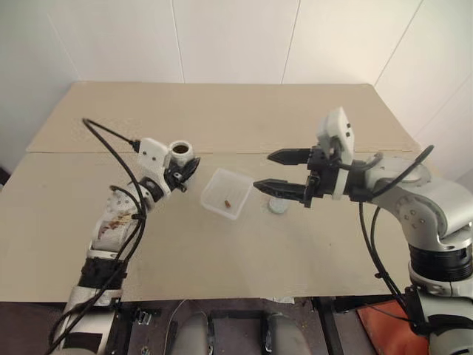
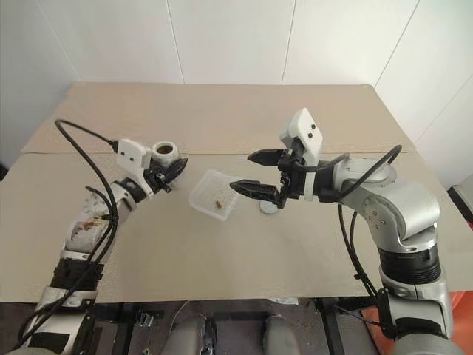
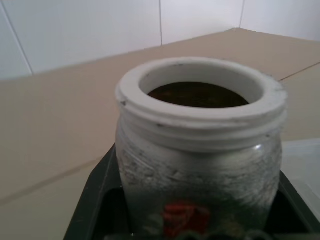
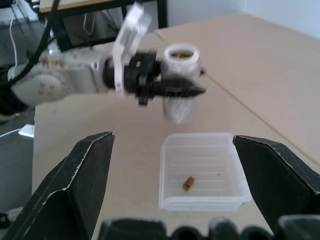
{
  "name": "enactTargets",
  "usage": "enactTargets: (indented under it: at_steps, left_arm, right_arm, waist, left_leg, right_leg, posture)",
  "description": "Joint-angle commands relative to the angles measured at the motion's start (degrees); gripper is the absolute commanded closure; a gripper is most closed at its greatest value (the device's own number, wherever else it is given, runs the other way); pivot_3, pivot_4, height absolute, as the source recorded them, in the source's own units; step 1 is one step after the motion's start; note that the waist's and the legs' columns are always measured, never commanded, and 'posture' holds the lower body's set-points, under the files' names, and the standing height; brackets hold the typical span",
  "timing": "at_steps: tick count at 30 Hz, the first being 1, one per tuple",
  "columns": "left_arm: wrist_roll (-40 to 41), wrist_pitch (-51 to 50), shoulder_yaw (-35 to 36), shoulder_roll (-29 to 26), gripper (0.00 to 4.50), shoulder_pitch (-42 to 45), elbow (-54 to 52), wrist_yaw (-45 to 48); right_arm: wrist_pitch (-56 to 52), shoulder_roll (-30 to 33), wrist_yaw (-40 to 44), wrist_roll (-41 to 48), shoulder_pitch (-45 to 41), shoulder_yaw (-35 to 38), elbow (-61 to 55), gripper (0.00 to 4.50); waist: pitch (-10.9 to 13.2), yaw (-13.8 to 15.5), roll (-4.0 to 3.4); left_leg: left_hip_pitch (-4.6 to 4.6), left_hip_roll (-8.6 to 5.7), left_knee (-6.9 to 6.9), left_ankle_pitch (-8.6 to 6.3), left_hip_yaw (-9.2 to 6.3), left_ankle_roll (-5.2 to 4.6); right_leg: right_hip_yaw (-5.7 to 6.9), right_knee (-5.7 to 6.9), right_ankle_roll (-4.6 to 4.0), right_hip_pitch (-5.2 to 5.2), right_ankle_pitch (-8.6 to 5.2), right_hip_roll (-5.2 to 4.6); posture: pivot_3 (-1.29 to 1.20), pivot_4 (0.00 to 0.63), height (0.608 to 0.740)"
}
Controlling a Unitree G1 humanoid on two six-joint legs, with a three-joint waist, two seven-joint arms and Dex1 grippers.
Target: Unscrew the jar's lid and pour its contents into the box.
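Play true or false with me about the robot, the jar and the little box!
1. The jar still has its lid on. False: its top is open, and the lid lies on the table beside the box.
2. The left gripper is holding the jar. True.
3. The right gripper is squeezing the lid. False: its fingers are wide apart and hold nothing.
4. A tiny brown bit lies in the box. True.
5. The jar is tipped upside down over the box. False: it is upright, off to one side of the box.
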State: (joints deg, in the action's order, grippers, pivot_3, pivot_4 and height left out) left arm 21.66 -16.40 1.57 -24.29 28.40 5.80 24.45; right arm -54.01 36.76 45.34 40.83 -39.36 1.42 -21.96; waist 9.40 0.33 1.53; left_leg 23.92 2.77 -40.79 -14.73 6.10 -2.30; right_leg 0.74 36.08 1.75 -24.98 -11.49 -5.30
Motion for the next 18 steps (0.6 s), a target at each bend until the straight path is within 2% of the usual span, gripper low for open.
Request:
enactTargets:
  at_steps: [1, 9, 11, 13, 16, 18]
  left_arm:
    - [-1.91, 4.49, 1.07, 2.28, 2.48, 0.63, 4.17, 0.11]
    - [-8.83, 15.36, 0.13, 4.76, 2.48, 0.78, 14.80, 0.01]
    - [-9.11, 16.46, 0.25, 4.65, 1.75, 0.09, 14.87, 0.78]
    - [-9.51, 16.63, 0.31, 4.42, 1.20, -1.14, 13.37, 1.24]
    - [-9.50, 13.61, 0.90, 2.86, 0.16, -4.96, 6.64, 1.61]
    - [-7.84, 9.59, 1.35, 1.73, 0.01, -7.80, 0.23, 2.47]
  right_arm:
    - [1.10, -0.37, -1.35, 1.47, 0.36, 2.56, -2.37, 0.04]
    - [0.76, 0.23, -2.40, 2.38, 1.28, 2.39, -3.82, 0.04]
    - [0.51, 0.25, -2.57, 2.51, 1.21, 2.36, -3.94, 0.00]
    - [0.44, 0.35, -2.49, 2.64, 1.27, 2.48, -4.03, 0.00]
    - [0.31, 0.85, -2.20, 2.73, 1.40, 2.46, -4.21, 0.00]
    - [0.45, 1.23, -2.20, 2.71, 1.60, 2.40, -4.37, 0.00]
  waist:
    - [0.00, 0.05, 0.00]
    - [-0.02, 0.15, -0.01]
    - [-0.02, 0.09, 0.00]
    - [-0.02, -0.07, 0.00]
    - [-0.02, -0.24, 0.00]
    - [-0.02, -0.28, 0.00]
  left_leg:
    - [-0.08, -0.01, 0.00, 0.00, 0.01, 0.01]
    - [-0.20, -0.01, 0.04, 0.00, 0.03, 0.00]
    - [-0.25, 0.00, 0.04, 0.00, 0.03, 0.01]
    - [-0.26, 0.01, 0.04, 0.01, 0.03, 0.01]
    - [-0.20, 0.03, 0.06, -0.01, 0.02, -0.01]
    - [-0.11, 0.05, 0.09, -0.03, 0.02, -0.03]
  right_leg:
    - [-0.02, 0.02, -0.01, 0.05, 0.00, 0.00]
    - [-0.03, 0.00, -0.03, 0.15, 0.01, 0.01]
    - [-0.03, 0.01, -0.06, 0.19, 0.03, 0.00]
    - [-0.03, 0.01, -0.08, 0.19, 0.05, 0.01]
    - [-0.03, -0.02, -0.08, 0.14, 0.04, 0.00]
    - [-0.05, -0.06, -0.07, 0.04, 0.04, -0.01]
  posture:
    - [0.00, 0.150, 0.740]
    - [0.00, 0.150, 0.740]
    - [0.00, 0.150, 0.740]
    - [0.00, 0.150, 0.740]
    - [0.00, 0.150, 0.740]
    - [0.00, 0.150, 0.740]
